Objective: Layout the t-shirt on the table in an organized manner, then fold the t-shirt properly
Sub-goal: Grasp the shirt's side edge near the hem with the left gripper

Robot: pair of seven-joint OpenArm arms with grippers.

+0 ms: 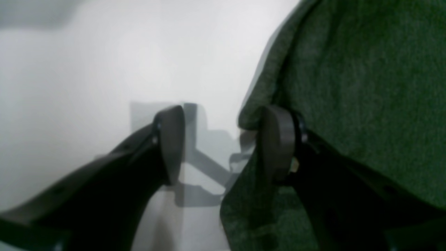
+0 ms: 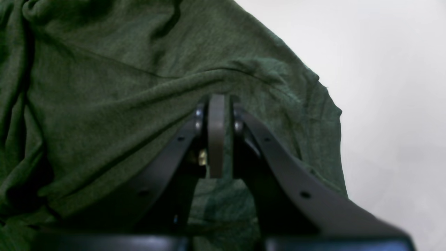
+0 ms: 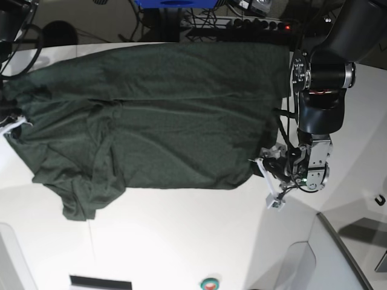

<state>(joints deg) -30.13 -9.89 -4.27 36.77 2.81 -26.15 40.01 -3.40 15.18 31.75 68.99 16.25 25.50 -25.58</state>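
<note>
The dark green t-shirt lies spread across the white table, with a crumpled sleeve at its lower left corner. In the base view my left gripper sits at the shirt's right edge. Up close, my left gripper is open and astride that edge: one finger is on the t-shirt, the other over the bare table. My right gripper is shut, its tips pinching a taut ridge of the t-shirt. It barely shows at the left edge of the base view.
A thin dark seam runs across the near tabletop. At the front edge there is a round red-and-green button and a black label. Grey panels stand at the bottom right. Cables and a power strip lie beyond the far edge.
</note>
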